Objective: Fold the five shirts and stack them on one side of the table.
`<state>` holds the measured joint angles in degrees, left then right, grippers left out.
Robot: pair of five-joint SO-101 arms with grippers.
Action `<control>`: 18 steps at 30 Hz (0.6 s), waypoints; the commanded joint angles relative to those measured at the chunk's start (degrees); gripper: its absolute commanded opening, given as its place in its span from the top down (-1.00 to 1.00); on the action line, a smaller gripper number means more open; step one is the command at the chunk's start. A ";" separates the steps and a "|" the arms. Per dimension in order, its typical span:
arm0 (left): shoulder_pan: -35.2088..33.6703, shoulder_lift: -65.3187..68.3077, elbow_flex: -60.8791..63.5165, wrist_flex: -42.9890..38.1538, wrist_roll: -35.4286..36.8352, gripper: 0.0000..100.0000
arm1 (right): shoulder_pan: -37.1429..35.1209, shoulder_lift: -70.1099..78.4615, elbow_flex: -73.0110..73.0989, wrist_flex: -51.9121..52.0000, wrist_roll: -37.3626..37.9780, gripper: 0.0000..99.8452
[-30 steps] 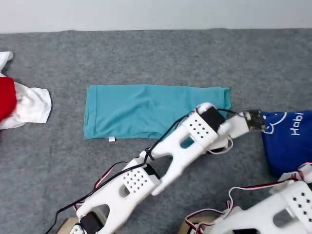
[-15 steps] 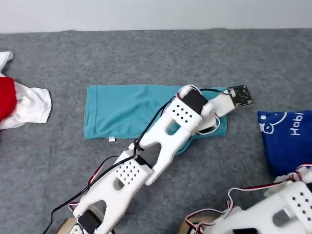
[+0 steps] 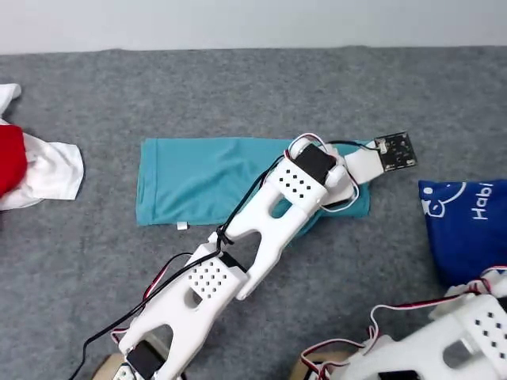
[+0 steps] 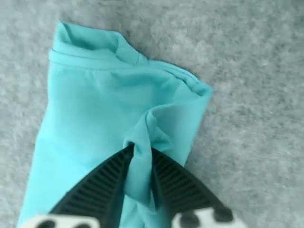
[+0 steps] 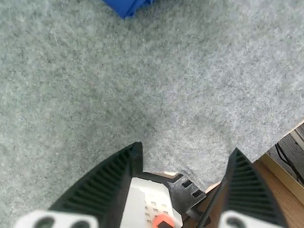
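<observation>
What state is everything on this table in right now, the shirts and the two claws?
teal shirt: folded into a long flat strip, one end bunched up.
left gripper: shut on the teal shirt at its bunched end.
right gripper: open, holding nothing, above the grey table.
blue shirt: lying apart from the teal shirt.
red shirt: crumpled.
white shirt: crumpled against the red shirt.

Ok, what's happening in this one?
The left gripper is shut on a pinch of fabric at one end of the teal shirt, which lies flat mid-table. The right gripper hangs open over the grey table near a blue shirt. Red and white clothes lie at the left edge.
</observation>
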<state>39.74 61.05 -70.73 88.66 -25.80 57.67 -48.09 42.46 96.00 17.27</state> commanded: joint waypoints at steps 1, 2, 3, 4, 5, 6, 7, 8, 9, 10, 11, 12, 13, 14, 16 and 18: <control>-1.14 -0.79 -1.98 -2.81 -0.79 0.96 | 0.13 -1.01 -0.18 -0.57 0.53 0.42; -1.23 -0.79 -1.98 -2.90 -1.58 0.95 | 0.13 -1.01 -0.18 -0.57 0.53 0.42; -1.58 -0.70 -1.71 -2.90 -2.20 0.93 | 0.13 -1.01 -0.18 -0.57 0.53 0.42; -1.85 -0.35 -1.36 -2.99 -2.81 0.92 | 0.13 -1.01 -0.18 -0.57 0.53 0.42; -1.93 0.26 -1.19 -3.34 -3.25 0.92 | 0.13 -1.01 -0.18 -0.57 0.53 0.42; -2.11 0.79 -1.10 -3.52 -4.13 0.92 | 0.13 -1.01 -0.18 -0.57 0.44 0.42; -2.20 1.32 -1.10 -3.52 -5.01 0.92 | 0.13 -1.01 -0.18 -0.57 0.44 0.42; -2.29 1.58 -1.10 -3.43 -5.36 0.92 | 0.13 -1.01 -0.18 -0.57 0.44 0.42; -2.37 1.76 -1.10 -3.34 -5.54 0.92 | 0.13 -1.01 -0.18 -0.57 0.35 0.42; -2.46 1.76 -1.10 -3.52 -5.63 0.92 | 0.13 -1.01 -0.18 -0.57 0.35 0.42; -2.55 1.76 -1.10 -3.78 -5.71 0.92 | 0.13 -1.01 -0.18 -0.57 0.35 0.42; -2.73 1.85 -1.10 -4.22 -5.71 0.92 | 0.13 -1.01 -0.18 -0.57 0.26 0.42; -2.81 2.02 -1.10 -4.66 -5.71 0.92 | 0.13 -1.01 -0.18 -0.57 0.26 0.42; -2.99 2.11 -1.10 -5.01 -5.71 0.92 | 0.13 -1.01 -0.18 -0.57 0.26 0.42; -3.16 2.20 -1.10 -5.98 -5.80 0.92 | 0.13 -1.01 -0.18 -0.57 0.18 0.42; -3.43 2.20 -0.84 -7.21 -5.80 0.92 | 0.13 -1.01 -0.18 -0.57 0.18 0.42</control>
<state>36.84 63.87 -70.73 83.91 -31.08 57.67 -48.09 42.46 96.00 17.27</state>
